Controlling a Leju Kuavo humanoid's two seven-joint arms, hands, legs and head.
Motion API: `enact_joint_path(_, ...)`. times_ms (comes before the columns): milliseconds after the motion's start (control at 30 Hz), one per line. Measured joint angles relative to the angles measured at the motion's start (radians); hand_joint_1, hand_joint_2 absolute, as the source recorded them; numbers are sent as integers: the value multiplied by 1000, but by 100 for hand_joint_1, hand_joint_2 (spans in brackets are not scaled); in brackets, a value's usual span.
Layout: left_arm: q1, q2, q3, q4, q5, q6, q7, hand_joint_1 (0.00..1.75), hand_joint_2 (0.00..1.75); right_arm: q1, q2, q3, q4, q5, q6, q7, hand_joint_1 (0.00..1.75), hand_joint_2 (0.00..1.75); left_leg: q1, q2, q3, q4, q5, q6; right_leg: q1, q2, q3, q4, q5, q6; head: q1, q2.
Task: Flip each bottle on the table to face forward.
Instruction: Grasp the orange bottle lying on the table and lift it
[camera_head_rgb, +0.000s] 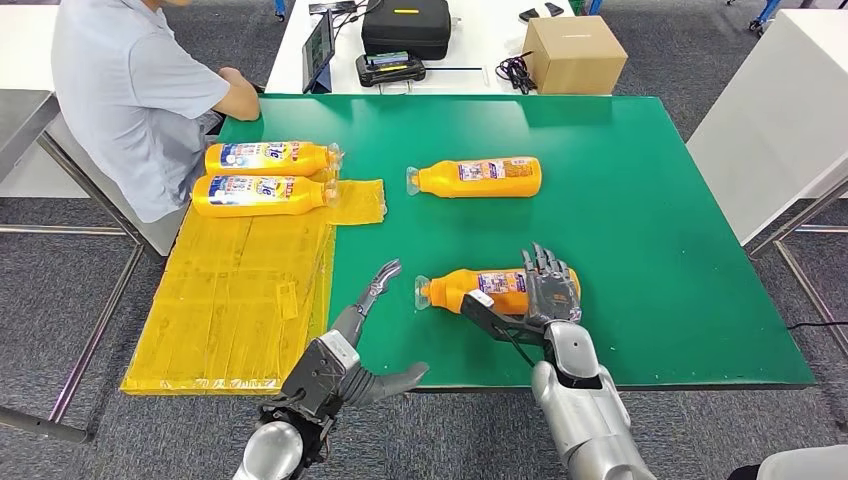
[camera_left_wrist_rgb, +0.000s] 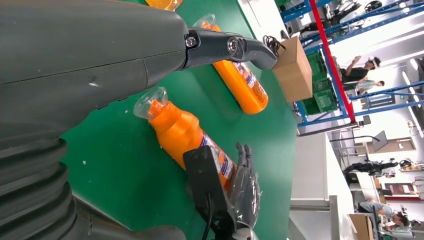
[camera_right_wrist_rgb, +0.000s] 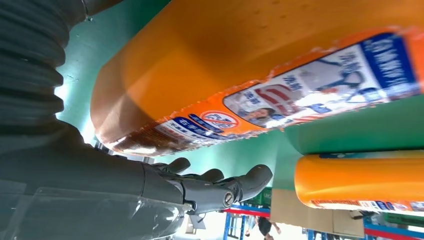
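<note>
1. The right robot hand (camera_head_rgb: 545, 285) sits in the lower centre of the head view, fingers spread over the base end of an orange bottle (camera_head_rgb: 478, 289) lying on its side on the green counter (camera_head_rgb: 650, 250); it is open and not holding the bottle, cap pointing to the frame's left.
2. In the right wrist view that bottle's label and orange body run across the upper frame, with the dark fingers (camera_right_wrist_rgb: 220, 187) reaching beneath it.
3. The left robot hand (camera_head_rgb: 365, 335) is at the lower left of centre in the head view, released, fingers apart and holding nothing, just left of the bottle's cap.
4. A second orange bottle (camera_head_rgb: 475, 177) lies on its side in the upper centre of the counter, well apart from the first.
5. Two more bottles (camera_head_rgb: 265, 176) lie side by side in the upper left, on yellow sheeting (camera_head_rgb: 240, 300).
6. A person in a light blue shirt (camera_head_rgb: 130, 90) sits at the upper left.
7. A cardboard box (camera_head_rgb: 573, 55) stands on the white table beyond.
</note>
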Motion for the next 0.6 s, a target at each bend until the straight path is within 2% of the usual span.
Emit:
enact_joint_path(333, -14, 0, -15, 25, 0, -3, -1, 0, 175, -47, -3, -33, 75, 7, -4, -2, 0, 175, 0, 0, 3, 0, 0, 0, 0, 0, 3, 0, 0, 0, 0, 0)
enact_joint_path(367, -16, 0, -16, 27, 1, -4, -1, 0, 175, -51, -3, -35, 80, 7, 1, -2, 7, 175, 0, 0, 3, 0, 0, 0, 0, 0, 3, 0, 0, 0, 0, 0)
enact_joint_path(500, -22, 0, -17, 38, 6, -10, -5, 0, 175, -69, -3, -46, 114, -7, 38, -14, 167, 175, 0, 0, 5, 0, 0, 0, 0, 0, 5, 0, 0, 0, 0, 0)
enact_joint_path(600, -28, 0, -21, 48, 10, -16, -11, 0, 175, -86, -8, -55, 147, -25, 54, -38, 175, 175, 0, 0, 7, 0, 0, 0, 0, 0, 6, 0, 0, 0, 0, 0)
